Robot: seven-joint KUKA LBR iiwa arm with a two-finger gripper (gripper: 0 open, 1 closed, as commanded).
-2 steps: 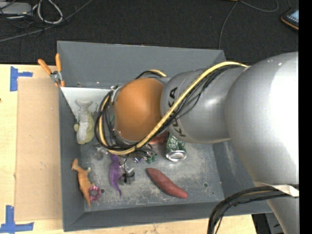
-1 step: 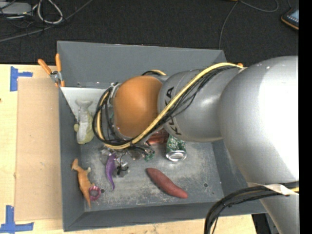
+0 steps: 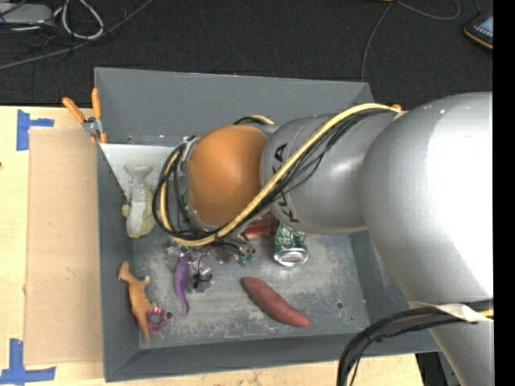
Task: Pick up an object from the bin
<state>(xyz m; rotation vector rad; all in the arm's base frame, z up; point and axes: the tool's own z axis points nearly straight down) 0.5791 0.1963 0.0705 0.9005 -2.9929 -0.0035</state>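
My gripper point(image 3: 199, 270) reaches down under the orange wrist cover into the front left part of the bin. A slim purple toy figure point(image 3: 182, 285) lies right at its tip, touching or nearly touching it. Whether the toy is gripped I cannot make out. An orange toy dinosaur point(image 3: 136, 294) lies to the left along the bin's left wall, with a small pink ring point(image 3: 155, 318) at its lower end.
A dark red oblong piece point(image 3: 275, 302) lies on the floor to the right of the gripper. A green drink can point(image 3: 290, 246) lies behind it, beside a reddish thing point(image 3: 259, 230) half under the arm. A pale toy fish point(image 3: 139, 206) leans at the left wall. The arm covers the bin's middle and right.
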